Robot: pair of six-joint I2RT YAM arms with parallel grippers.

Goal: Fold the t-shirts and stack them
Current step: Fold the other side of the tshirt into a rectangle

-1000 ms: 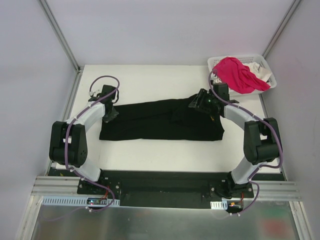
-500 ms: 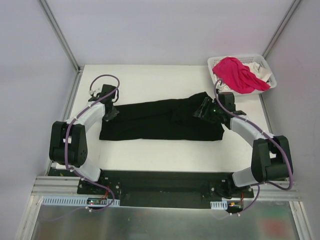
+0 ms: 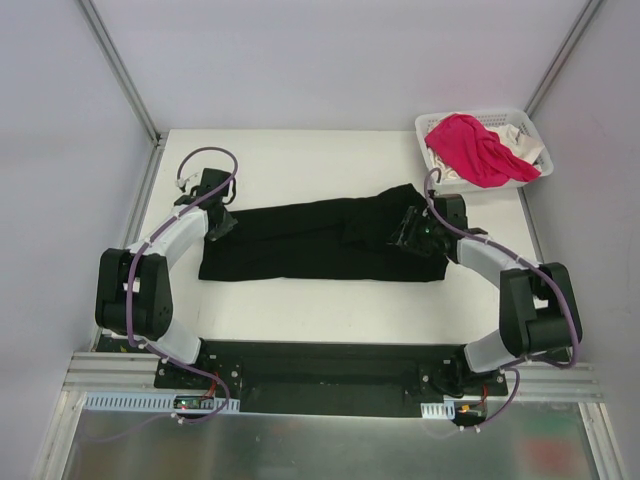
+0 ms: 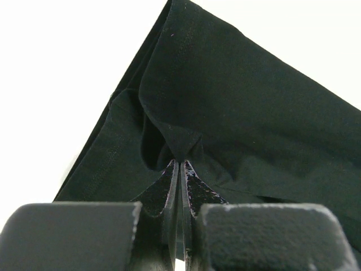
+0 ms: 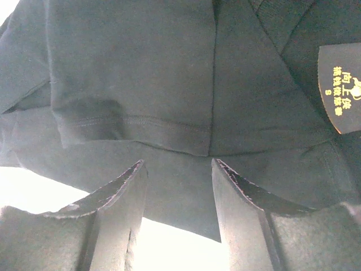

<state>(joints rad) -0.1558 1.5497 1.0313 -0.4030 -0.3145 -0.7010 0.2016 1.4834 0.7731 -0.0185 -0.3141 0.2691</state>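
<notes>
A black t-shirt (image 3: 320, 245) lies stretched across the middle of the table. My left gripper (image 3: 222, 228) is at its left end, shut on a pinched-up fold of the black cloth (image 4: 254, 113), with the tips (image 4: 181, 164) pressed together. My right gripper (image 3: 408, 236) hovers low over the shirt's right end, open, with nothing between its fingers (image 5: 177, 164). In the right wrist view a sleeve hem (image 5: 135, 127) and a black neck label with yellow print (image 5: 341, 87) lie just ahead. The pink t-shirt (image 3: 478, 148) is heaped in the basket, with white cloth (image 3: 522, 137) beside it.
The white lattice basket (image 3: 440, 125) stands at the table's far right corner. Metal frame posts rise at the far corners, and grey walls close in both sides. The arm bases sit on the black rail (image 3: 330, 365) at the near edge.
My right gripper has moved toward the near edge over the shirt's right end and its elbow has swung outward to the right. The left gripper has stayed shut on the cloth.
</notes>
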